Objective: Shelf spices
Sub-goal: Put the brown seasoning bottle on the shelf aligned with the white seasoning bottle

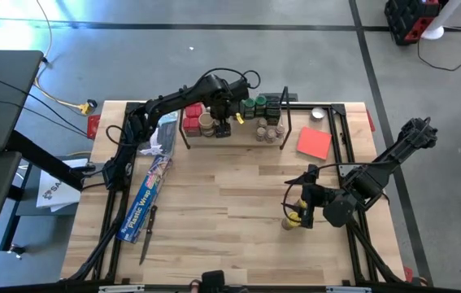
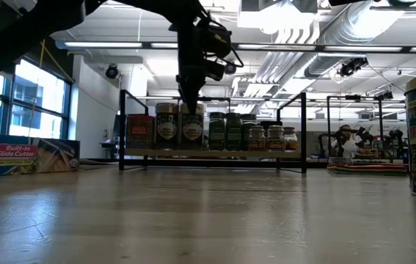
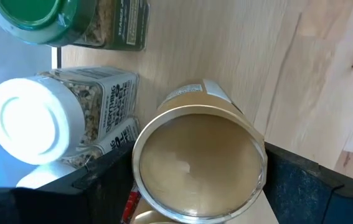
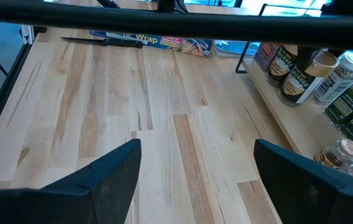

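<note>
On the shelf: the left gripper hangs over the low light-wood rack with thin black wire ends, fingers spread either side of a round tan-lidded jar; whether they touch it cannot be told
Hidden: in the left wrist view the jar's label is mostly out of sight below its lid, and both dark fingers are cut off by the picture's edge
Hard to read: in the low view the arm covers the tops of the jars under it
Spices: small round jars with green, white and tan lids stand in a tight upright row on the rack at the table's far side
Loose jar: a yellow-lidded jar stands on the tabletop just beside the right gripper
Right gripper: fingers wide apart, nothing between them, above bare wood
</note>
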`<state>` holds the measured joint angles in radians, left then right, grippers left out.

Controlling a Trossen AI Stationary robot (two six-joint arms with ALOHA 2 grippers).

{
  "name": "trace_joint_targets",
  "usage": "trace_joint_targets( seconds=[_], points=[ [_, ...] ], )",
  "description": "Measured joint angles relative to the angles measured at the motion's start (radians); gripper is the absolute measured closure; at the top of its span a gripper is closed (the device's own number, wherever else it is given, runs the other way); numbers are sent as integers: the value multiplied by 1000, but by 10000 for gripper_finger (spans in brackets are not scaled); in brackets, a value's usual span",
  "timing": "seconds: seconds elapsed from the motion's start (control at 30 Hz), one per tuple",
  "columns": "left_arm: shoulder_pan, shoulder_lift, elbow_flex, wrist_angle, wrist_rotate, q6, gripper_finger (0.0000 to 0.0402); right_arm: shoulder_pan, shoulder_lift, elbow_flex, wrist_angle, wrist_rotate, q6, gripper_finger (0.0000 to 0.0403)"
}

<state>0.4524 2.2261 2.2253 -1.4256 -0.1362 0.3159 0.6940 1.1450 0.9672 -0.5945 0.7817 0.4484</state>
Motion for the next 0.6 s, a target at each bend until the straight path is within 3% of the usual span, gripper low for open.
trace_joint_targets(
  seconds=[0.33,0.6],
  points=[
    [-2,0,0,33,3,-8,94,0,0,0,0,-2,0,96],
    [16,0,0,26,106,-45,94,0,0,0,0,-4,0,96]
  ],
)
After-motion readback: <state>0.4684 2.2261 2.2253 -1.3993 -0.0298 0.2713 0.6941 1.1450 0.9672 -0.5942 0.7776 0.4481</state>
